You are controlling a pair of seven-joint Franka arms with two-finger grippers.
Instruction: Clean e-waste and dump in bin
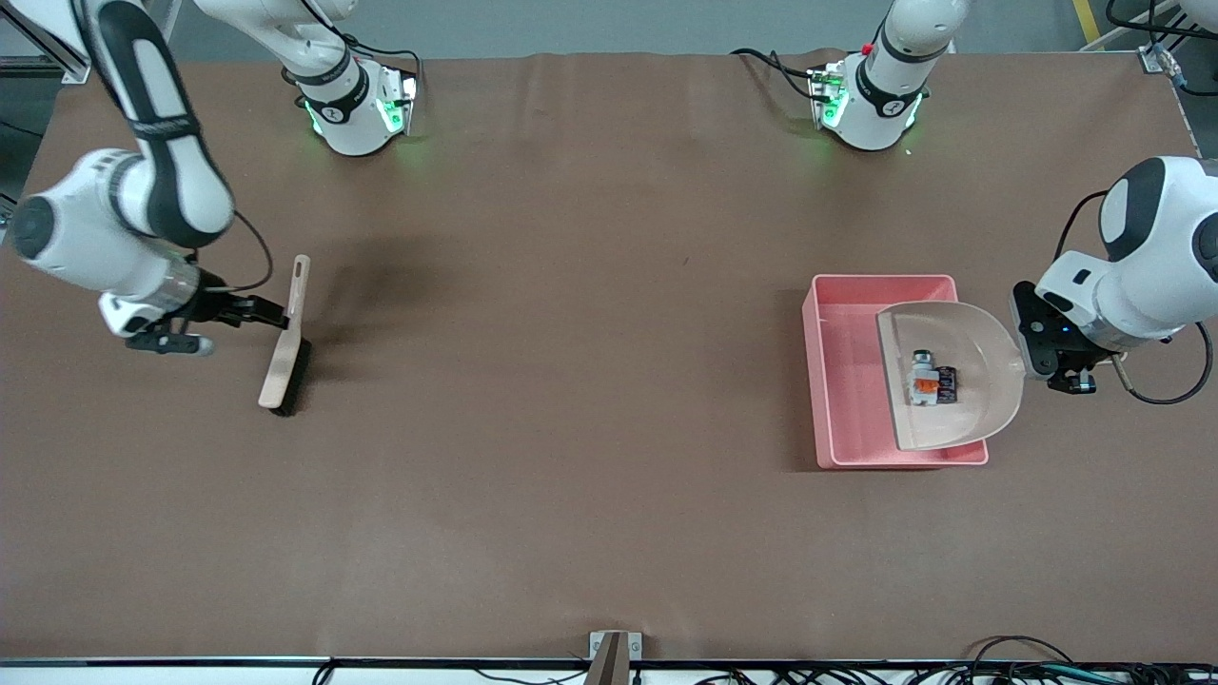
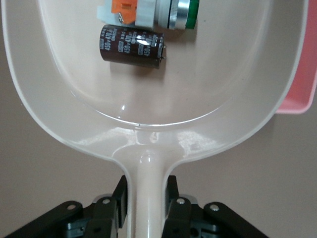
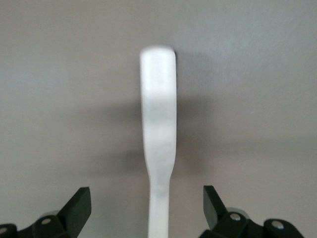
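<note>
White arms, black joints, black grippers, green-lit bases, black cables.

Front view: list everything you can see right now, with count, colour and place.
e-waste: two pieces, whitish-grey with orange and green, plus dark maroon; in the dustpan.
dustpan: one, beige; held over the bin.
bin: one, pink; toward the left arm's end of the table.
brush: one, pale wood handle, black bristles; on the table toward the right arm's end.
table: one, brown.
left hand: shut on the dustpan handle.
right hand: open above the brush handle.
</note>
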